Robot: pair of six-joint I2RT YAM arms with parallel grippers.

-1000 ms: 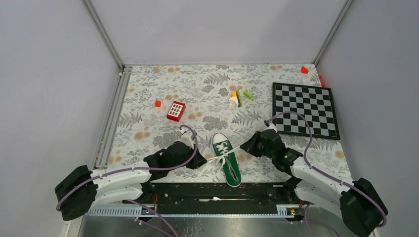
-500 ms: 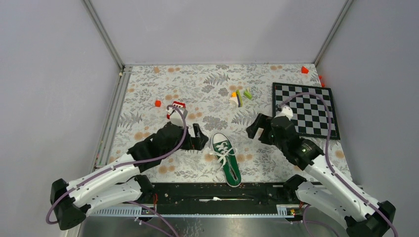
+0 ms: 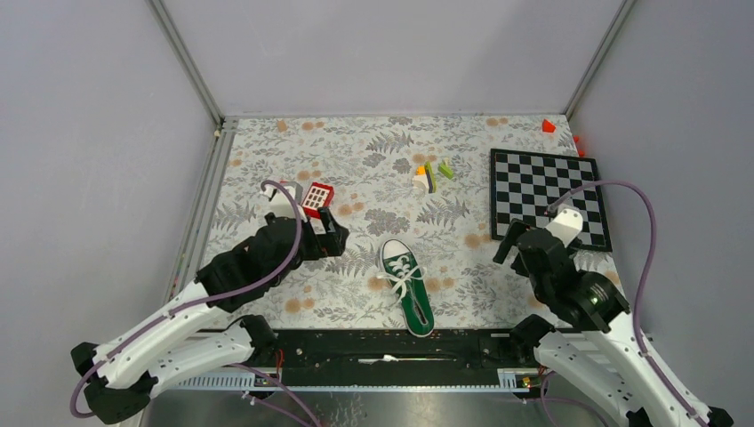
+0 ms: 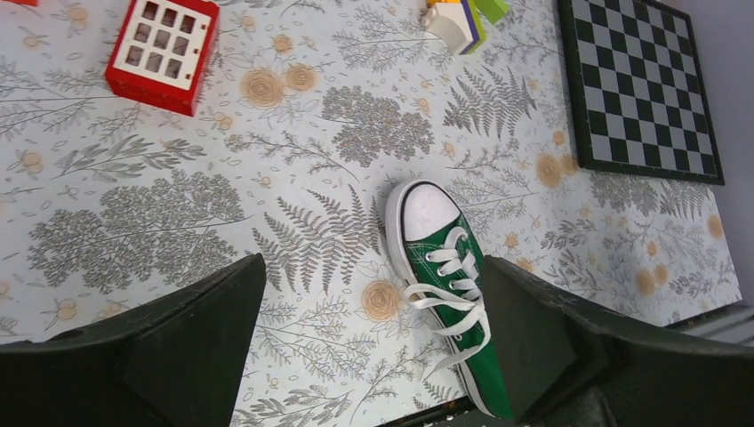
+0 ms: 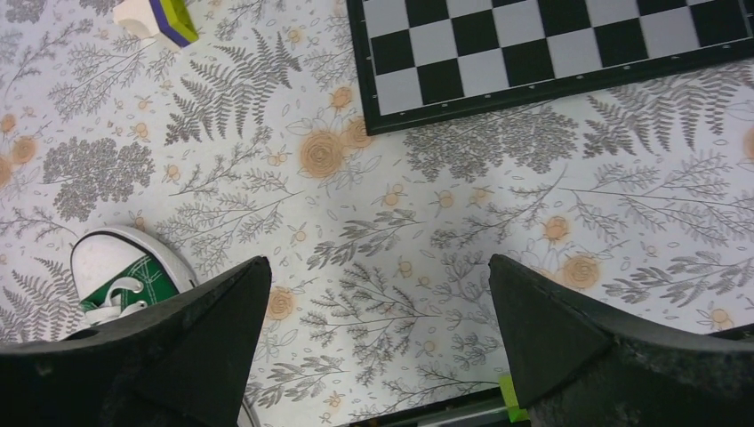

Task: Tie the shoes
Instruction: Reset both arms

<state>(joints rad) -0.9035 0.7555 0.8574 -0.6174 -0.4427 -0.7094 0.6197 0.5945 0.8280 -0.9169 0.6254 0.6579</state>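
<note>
From above, the green shoe [image 3: 407,285] lies on the flowery surface [image 3: 373,160], in the middle near the front edge. Its white toe points away from the arms. The left claw [image 3: 327,233] is up and to the left of the shoe. It is spread wide and holds nothing. A red and white block [image 3: 316,199] sits just behind it. The right claw [image 3: 514,242] is off to the right of the shoe, also spread wide and holding nothing. It is near the front corner of a checker board [image 3: 549,197]. Some little coloured blocks [image 3: 431,174] sit further back.

From the left wrist, the two black fingers [image 4: 178,356] stand far apart. The shoe [image 4: 449,294] shows between them, close to the right one, which hides its heel. Its white lace ends lie loose across it. The red and white block [image 4: 162,53] is at the top left and the checker board [image 4: 636,84] at the top right.

From the right wrist, the fingers [image 5: 587,356] stand far apart too. Only the toe of the shoe [image 5: 124,271] peeks out at the left, partly behind one finger. The checker board [image 5: 542,44] fills the top
</note>
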